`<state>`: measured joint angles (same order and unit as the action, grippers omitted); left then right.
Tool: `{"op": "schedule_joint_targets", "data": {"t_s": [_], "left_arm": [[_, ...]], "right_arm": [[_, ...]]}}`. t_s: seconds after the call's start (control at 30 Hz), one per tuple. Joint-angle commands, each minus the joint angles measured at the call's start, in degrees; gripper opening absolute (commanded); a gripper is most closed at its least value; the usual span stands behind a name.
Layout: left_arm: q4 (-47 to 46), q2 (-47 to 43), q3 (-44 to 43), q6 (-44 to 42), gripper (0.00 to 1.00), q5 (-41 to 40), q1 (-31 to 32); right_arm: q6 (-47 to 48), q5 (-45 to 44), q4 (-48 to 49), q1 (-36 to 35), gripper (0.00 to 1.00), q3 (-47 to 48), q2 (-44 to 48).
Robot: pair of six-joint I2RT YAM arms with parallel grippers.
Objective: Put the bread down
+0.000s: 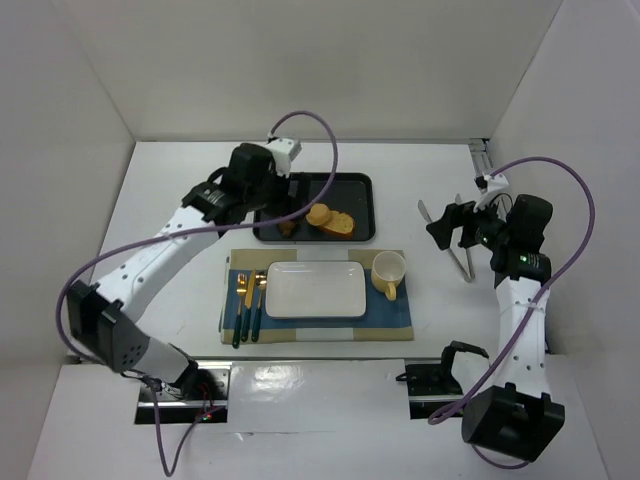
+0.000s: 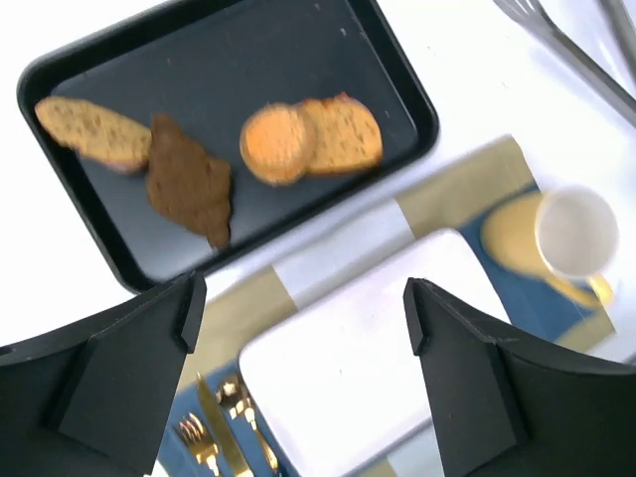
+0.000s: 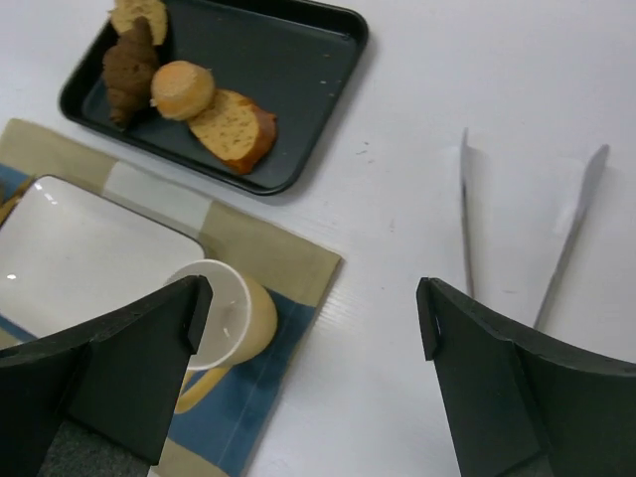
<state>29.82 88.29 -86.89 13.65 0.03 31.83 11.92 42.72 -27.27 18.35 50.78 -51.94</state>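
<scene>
The bread [image 2: 94,132], a small pale tan oval slice, lies at the left end of the black tray [image 2: 248,60]; it also shows at the top edge of the right wrist view [image 3: 139,15]. In the top view my left arm hides it. My left gripper [image 2: 301,313] is open and empty, hovering over the near edge of the tray [image 1: 360,195] and the white plate [image 2: 378,368]. My right gripper [image 3: 310,318] is open and empty, held above the table right of the cup [image 3: 224,313], as the top view [image 1: 452,222] also shows.
On the tray lie a dark brown pastry [image 2: 189,184], a round golden roll [image 2: 278,144] and a wider slice [image 2: 343,132]. The plate [image 1: 315,290], yellow cup [image 1: 388,270] and gold cutlery [image 1: 248,295] sit on a placemat. Metal tongs [image 1: 455,250] lie at the right.
</scene>
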Motion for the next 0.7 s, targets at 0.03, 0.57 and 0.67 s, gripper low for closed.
{"op": "schedule_joint_targets", "data": {"t_s": [0.03, 0.57, 0.67], "left_arm": [[-3.3, -8.7, 11.2, 2.8, 1.00, 2.9, 0.4], [-1.3, -37.6, 34.0, 1.6, 1.00, 4.4, 2.1], [-2.4, -40.6, 35.4, 1.6, 1.00, 5.6, 2.1]], "right_arm": [[5.2, -5.9, 1.8, -0.3, 0.89, -0.4, -1.7], [21.5, -21.9, 11.9, 0.2, 1.00, -7.4, -22.6], [22.1, -23.9, 13.7, 0.2, 1.00, -6.8, -25.3]]}}
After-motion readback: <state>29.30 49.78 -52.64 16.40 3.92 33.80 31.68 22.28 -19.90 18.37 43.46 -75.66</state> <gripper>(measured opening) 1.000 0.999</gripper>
